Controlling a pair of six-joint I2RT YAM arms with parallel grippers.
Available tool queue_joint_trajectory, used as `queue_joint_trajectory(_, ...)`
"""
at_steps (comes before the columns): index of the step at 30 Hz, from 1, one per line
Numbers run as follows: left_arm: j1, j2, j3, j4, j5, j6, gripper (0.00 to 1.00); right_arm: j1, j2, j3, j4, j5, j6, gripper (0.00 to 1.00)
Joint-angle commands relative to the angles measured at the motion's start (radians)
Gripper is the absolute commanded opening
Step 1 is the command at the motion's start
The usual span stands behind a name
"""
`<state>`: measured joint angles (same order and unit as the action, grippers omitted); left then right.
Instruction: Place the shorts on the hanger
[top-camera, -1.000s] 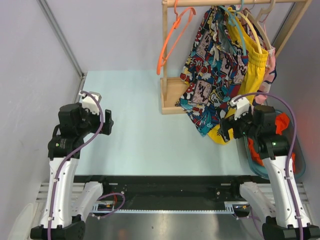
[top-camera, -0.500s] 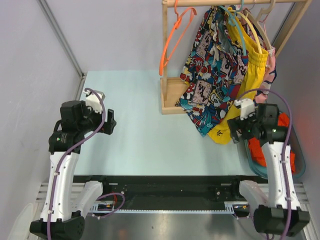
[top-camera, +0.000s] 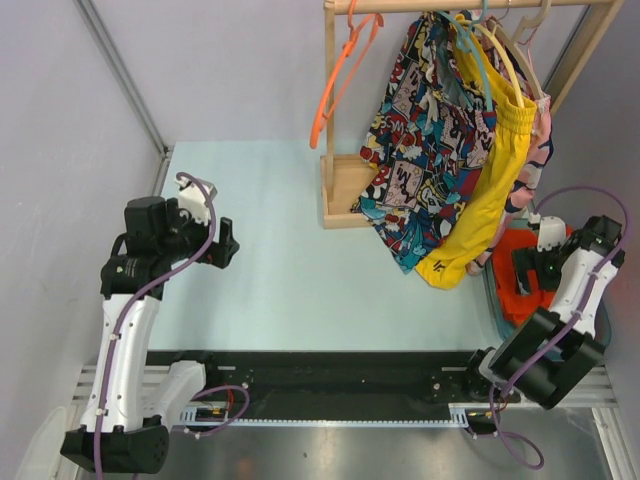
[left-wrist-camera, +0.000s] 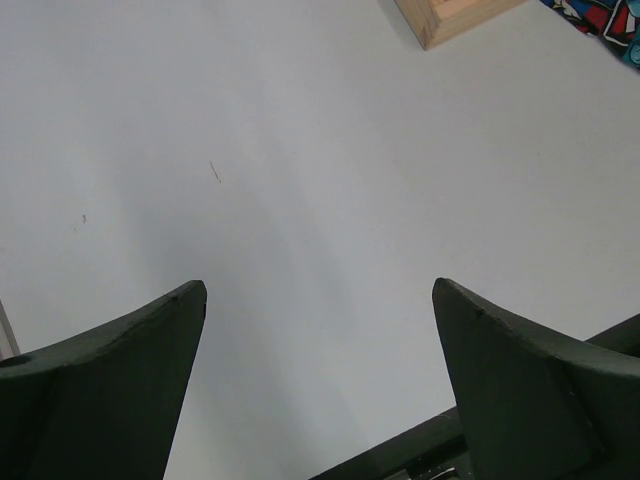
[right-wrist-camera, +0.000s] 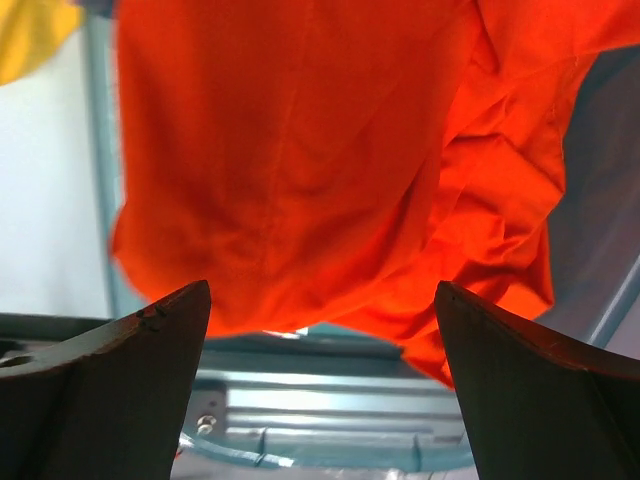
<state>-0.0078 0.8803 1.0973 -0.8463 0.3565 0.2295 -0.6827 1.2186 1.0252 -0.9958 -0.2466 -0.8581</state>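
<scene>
Right claw (right-wrist-camera: 320, 300) swung over shorts (right-wrist-camera: 320, 150), wide | left claw (left-wrist-camera: 320, 300) wide | hanger (top-camera: 317, 128) visible top view only

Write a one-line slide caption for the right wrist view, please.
Open right gripper poised over the crumpled orange-red shorts in a teal bin.

I have the shorts (top-camera: 512, 262) lying in a bin (right-wrist-camera: 330, 445) at the right edge of the surface (top-camera: 290, 260), with my right tool (right-wrist-camera: 320, 290) just above them. The hanger (top-camera: 338, 80) hangs on the rack (top-camera: 342, 190) at the far side, left of the other garments (top-camera: 430, 130). My left tool (top-camera: 222, 243) is over the surface's left part.
</scene>
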Motion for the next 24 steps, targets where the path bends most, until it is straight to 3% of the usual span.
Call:
queue_joint_trajectory(1,0.003,-0.012,0.023,0.032,0.03,0.027,1.0,-0.005,0.082,-0.005,0.101,0.021,-0.038,1.0)
queue_joint_trajectory(10,0.003,-0.026,0.016,0.038,0.032,0.024,1.0,0.034,0.314,-0.057,0.223,0.07,0.017,1.0)
queue_joint_trajectory(14,0.003,-0.027,0.018,0.047,0.025,0.019,1.0,0.034,0.328,-0.066,0.2,0.061,0.024,0.71)
queue_joint_trajectory(15,0.003,-0.026,0.018,0.052,0.024,0.018,1.0,0.016,0.317,-0.066,0.188,0.049,0.022,0.5)
queue_joint_trajectory(17,0.002,-0.023,0.018,0.056,0.024,0.011,1.0,-0.015,0.25,-0.066,0.145,-0.006,0.008,0.28)
queue_joint_trajectory(18,0.002,-0.02,0.018,0.061,0.025,0.008,1.0,-0.03,0.21,-0.065,0.131,-0.026,0.002,0.05)
queue_joint_trajectory(19,0.002,-0.017,0.019,0.064,0.025,0.005,1.0,-0.061,0.138,-0.065,0.1,-0.07,-0.004,0.0)
queue_joint_trajectory(24,0.003,0.002,0.038,0.065,0.05,0.002,1.0,-0.098,-0.109,-0.03,-0.056,-0.207,-0.084,0.0)
